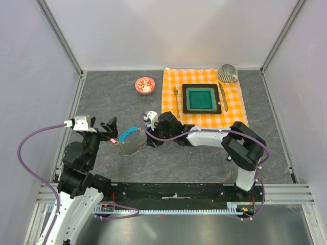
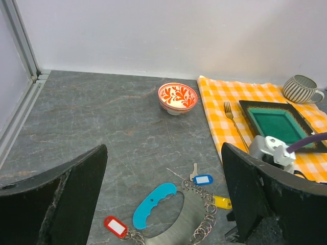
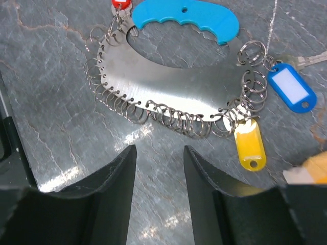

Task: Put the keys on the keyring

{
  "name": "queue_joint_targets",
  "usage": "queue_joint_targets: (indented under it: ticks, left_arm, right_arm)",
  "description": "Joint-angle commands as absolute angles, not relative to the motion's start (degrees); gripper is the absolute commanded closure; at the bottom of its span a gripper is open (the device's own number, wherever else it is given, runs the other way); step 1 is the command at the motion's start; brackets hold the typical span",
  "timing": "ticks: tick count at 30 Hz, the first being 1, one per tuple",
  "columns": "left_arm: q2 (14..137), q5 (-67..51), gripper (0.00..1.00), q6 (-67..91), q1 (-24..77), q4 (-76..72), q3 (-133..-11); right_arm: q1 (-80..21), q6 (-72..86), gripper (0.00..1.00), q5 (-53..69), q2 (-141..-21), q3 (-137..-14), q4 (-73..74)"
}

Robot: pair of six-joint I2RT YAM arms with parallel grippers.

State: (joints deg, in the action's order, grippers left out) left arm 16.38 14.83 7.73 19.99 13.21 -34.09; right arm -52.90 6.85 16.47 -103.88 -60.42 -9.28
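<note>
Robot lab test cell. Plain white panel walls [image 1: 173, 30] on aluminium extrusion posts [image 1: 60, 37]. Grey stone-look tabletop [image 1: 204, 158]. Slotted rail [image 1: 286, 193] at near edge, left arm [image 1: 76, 176] and right arm [image 1: 240, 148] bolted there, purple cable [image 1: 19, 149] looped loose. Dining props in far corner: orange checked cloth [image 1: 168, 109], teal plate [image 1: 201, 98], striped mug [image 1: 228, 73], red-patterned bowl [image 1: 145, 84].
</note>
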Motion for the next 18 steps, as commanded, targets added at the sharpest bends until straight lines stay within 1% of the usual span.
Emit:
queue_joint_targets:
  ticks: [1,4,17,18]
  left_arm:
    - [16.79,13.97,0.01,8.96,19.51,12.30,-34.10]
    - [17.05,13.80,0.02,8.96,19.51,12.30,-34.19]
    - [16.96,13.27,0.02,8.96,19.42,12.30,-34.10]
    - [16.96,13.36,0.02,8.96,19.42,12.30,-34.10]
  right_arm:
    - [-53.26,8.87,0.53,20.11,-106.87,-63.89,-14.14]
    - [-53.61,10.72,0.55,23.10,-108.80,-64.59,-16.43]
    - [-54.49,10.28,0.58,25.14,-117.33,-70.05,-17.31]
    - [-54.49,10.28,0.59,25.05,-117.68,-70.22,-17.23]
